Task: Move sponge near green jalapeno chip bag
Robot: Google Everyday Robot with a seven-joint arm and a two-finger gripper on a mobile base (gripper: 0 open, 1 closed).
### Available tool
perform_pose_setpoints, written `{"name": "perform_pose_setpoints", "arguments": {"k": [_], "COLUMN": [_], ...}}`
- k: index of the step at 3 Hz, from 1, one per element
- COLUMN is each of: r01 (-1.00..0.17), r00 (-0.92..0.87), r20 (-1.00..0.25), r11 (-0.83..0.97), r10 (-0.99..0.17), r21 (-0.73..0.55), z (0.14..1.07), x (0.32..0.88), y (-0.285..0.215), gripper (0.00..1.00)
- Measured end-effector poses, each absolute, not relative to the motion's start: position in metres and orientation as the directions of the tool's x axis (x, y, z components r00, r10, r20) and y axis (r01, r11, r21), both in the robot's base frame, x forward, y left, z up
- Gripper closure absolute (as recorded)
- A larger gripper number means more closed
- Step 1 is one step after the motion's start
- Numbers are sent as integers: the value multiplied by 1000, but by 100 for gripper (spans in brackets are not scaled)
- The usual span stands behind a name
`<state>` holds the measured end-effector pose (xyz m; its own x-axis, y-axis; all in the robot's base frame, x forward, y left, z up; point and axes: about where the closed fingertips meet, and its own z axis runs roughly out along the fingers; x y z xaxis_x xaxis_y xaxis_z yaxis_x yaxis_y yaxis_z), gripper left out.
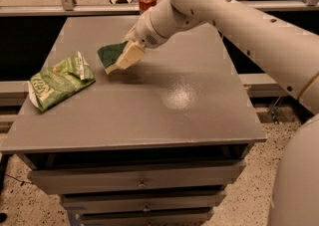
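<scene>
Grey tabletop (189, 115), pincer (122, 61) above it, tight around sponge (107, 53)

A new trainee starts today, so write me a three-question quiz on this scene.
1. True or false: the sponge lies on top of the green jalapeno chip bag.
2. Where does the red can stand? A) at the front edge, B) at the far edge of the table, C) in a drawer.
3. Fill in: the end effector, above the table to the bag's right in the picture, is shut on the ____.
Key: 1 false; 2 B; 3 sponge.
</scene>
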<state>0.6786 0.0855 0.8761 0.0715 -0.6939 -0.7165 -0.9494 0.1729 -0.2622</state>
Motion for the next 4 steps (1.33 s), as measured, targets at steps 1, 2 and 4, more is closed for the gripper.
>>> {"name": "perform_pose_setpoints", "arguments": {"k": [1, 2, 4], "r01": [-956, -963, -968], "r00": [86, 81, 76], "r20": [-711, -715, -725], "r11": [142, 131, 122], "r10": [-698, -694, -685], "r21": [-255, -236, -217], "z": [869, 861, 857], "x": [676, 672, 669], "y": [104, 113, 118], "gripper": [75, 51, 4]}}
